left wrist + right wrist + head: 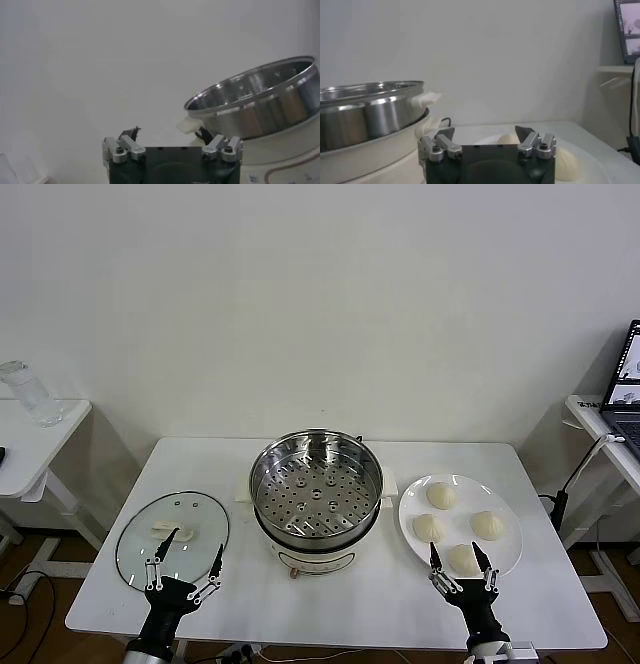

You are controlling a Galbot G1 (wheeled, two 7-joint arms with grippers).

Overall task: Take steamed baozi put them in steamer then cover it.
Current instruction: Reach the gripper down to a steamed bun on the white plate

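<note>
The steel steamer [316, 494] with its perforated tray stands on a white base at the table's middle, empty. Four cream-white baozi [441, 495] lie on a white plate [508, 559] to its right. My right gripper [462, 561] is open and empty well above the plate's near edge. My left gripper [186, 549] is open and empty over the near edge of the glass lid [172, 538], which lies flat left of the steamer. The steamer also shows in the left wrist view [260, 107] and the right wrist view [367, 112]. The right wrist view shows buns [567, 162].
A white side table with a clear jug [28, 394] stands at the far left. A laptop [625, 384] sits on a side table at the far right. A cable [575, 474] hangs by the table's right edge.
</note>
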